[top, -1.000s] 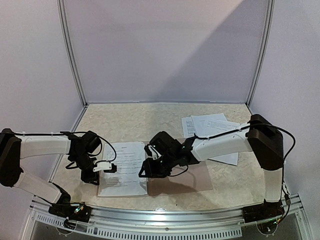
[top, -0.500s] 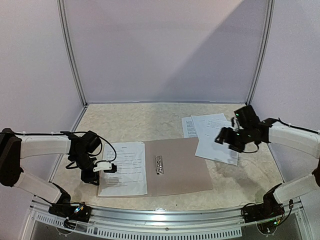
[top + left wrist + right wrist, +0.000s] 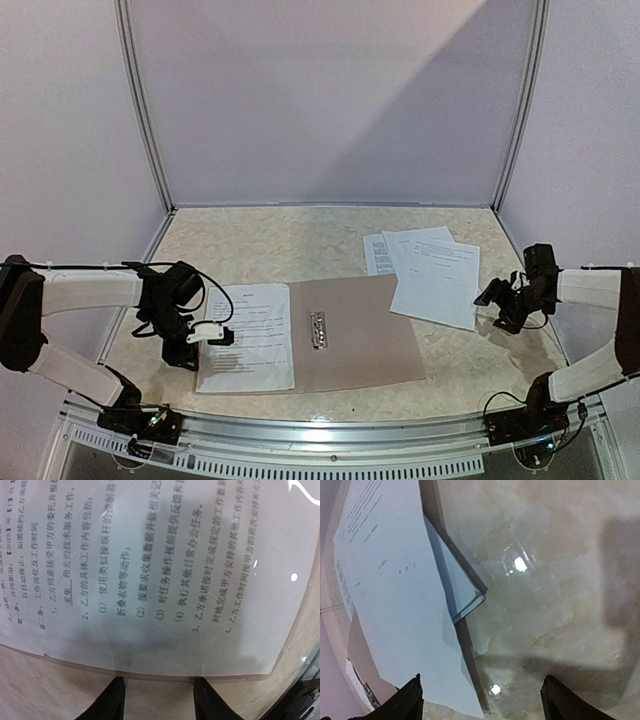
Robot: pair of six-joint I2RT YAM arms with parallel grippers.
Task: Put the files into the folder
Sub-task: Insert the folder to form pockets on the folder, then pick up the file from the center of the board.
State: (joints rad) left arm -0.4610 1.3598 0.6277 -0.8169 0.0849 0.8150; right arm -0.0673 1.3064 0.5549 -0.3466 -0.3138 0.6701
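The taupe folder (image 3: 365, 335) lies open near the table's front, with a small metal clip (image 3: 319, 330) at its middle. A printed sheet in a glossy sleeve (image 3: 248, 335) lies over its left half and fills the left wrist view (image 3: 165, 565). My left gripper (image 3: 207, 335) is open and empty at that sheet's left edge (image 3: 160, 700), fingertips just short of it. Several loose sheets (image 3: 432, 275) lie at the right. My right gripper (image 3: 497, 296) is open and empty just right of them. Their edge shows between its fingers in the right wrist view (image 3: 482, 702).
The marbled table top (image 3: 280, 245) runs back to the booth's walls. A metal rail (image 3: 320, 425) bounds the front edge. In the right wrist view the overlapping sheets (image 3: 395, 595) lie left and glossy table (image 3: 550, 580) lies right.
My right arm has swung from over the folder's middle to the right side of the loose sheets, uncovering the clip and the folder's right half. The left arm has not moved.
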